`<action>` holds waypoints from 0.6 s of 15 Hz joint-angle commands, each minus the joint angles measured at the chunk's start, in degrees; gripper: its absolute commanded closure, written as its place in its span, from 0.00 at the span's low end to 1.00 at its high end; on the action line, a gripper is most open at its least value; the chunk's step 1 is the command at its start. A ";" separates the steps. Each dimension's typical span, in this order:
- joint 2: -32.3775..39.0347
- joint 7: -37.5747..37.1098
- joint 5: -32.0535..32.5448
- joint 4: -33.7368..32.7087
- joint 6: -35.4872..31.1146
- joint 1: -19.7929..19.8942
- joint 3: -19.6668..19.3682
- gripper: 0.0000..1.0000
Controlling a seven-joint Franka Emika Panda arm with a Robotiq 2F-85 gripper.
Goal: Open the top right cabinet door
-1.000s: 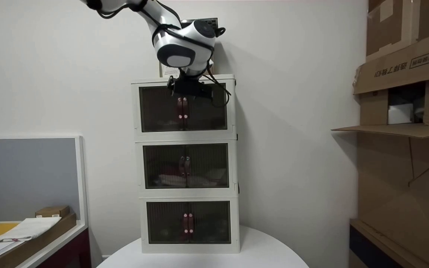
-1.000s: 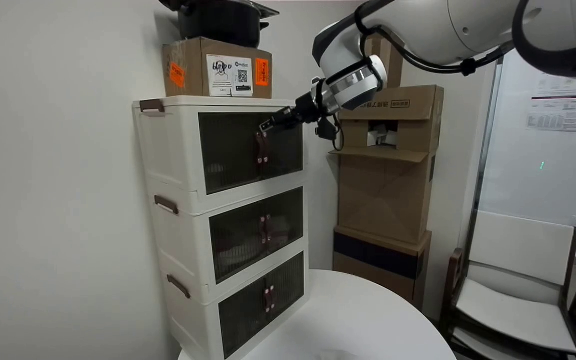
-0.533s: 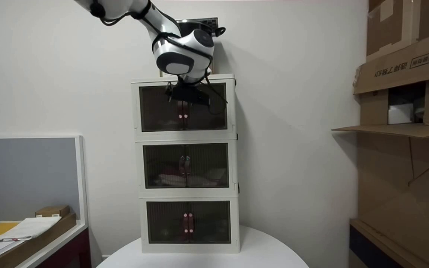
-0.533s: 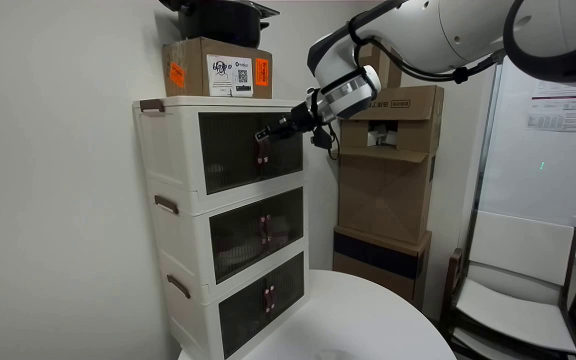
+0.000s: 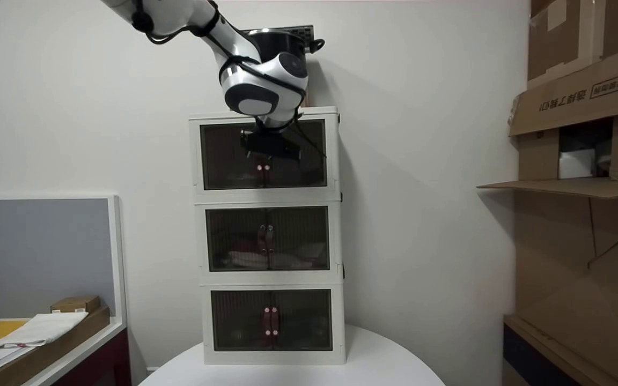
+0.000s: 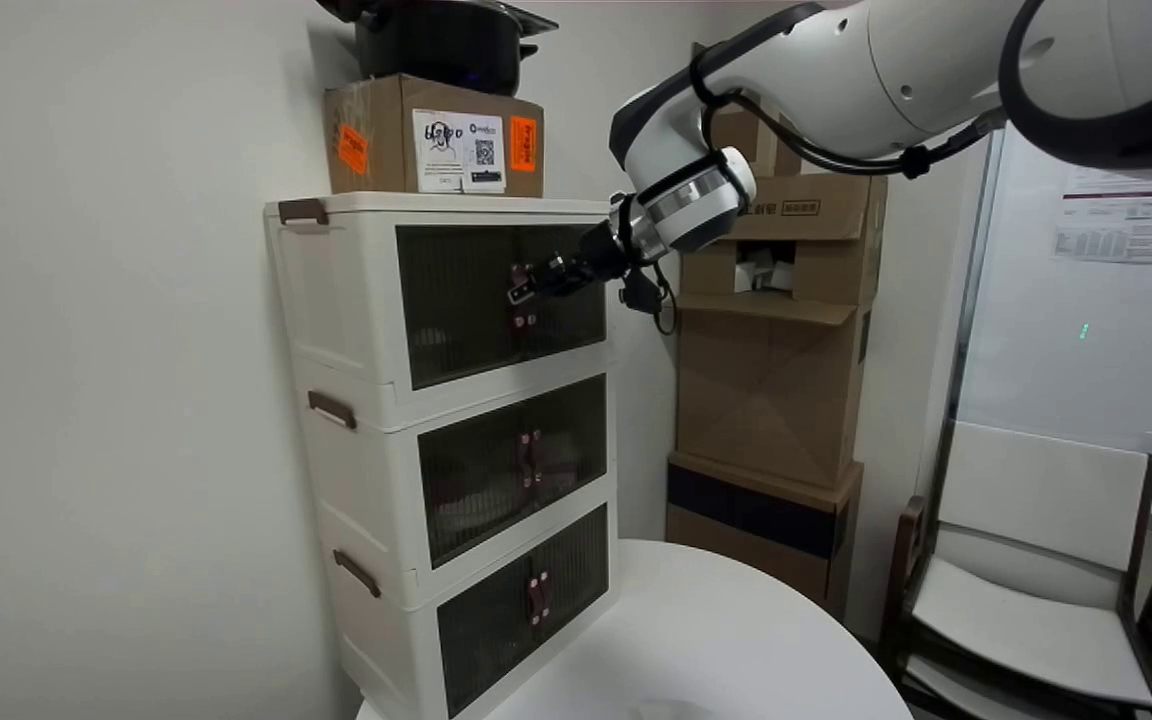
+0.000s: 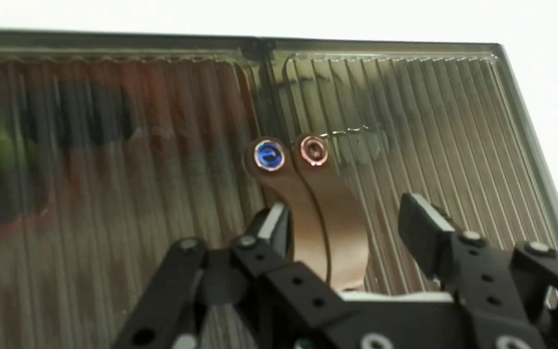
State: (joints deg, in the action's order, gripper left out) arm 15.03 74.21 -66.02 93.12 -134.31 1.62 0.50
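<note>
I have my fingers point(image 7: 424, 242) spread, with the left handle point(image 7: 303, 218) and right handle point(image 7: 344, 220) both showing between them, though I can't judge their depth well from here. The top right door point(image 7: 419, 140) is shut, in the uppermost tier of the cabinet point(image 5: 269, 277); I take this wide gap as meant for its handle, yet closing now could pinch both.

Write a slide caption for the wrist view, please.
Open gripper facing two curved handles, the top right cabinet door closed.

Top right cabinet door point(image 7: 434, 131): closed, upright, dark ribbed see-through panel, brown handle point(image 7: 349, 232) at inner edge.
</note>
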 commanded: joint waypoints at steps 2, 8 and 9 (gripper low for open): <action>-1.33 -0.71 0.57 2.03 0.56 0.28 0.85 0.78; -2.38 -0.48 0.35 3.39 -0.26 0.68 0.63 0.91; -2.44 -0.41 0.42 3.51 -0.63 0.70 0.57 0.51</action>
State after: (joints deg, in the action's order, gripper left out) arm 14.85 74.22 -66.01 93.43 -135.11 2.15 0.53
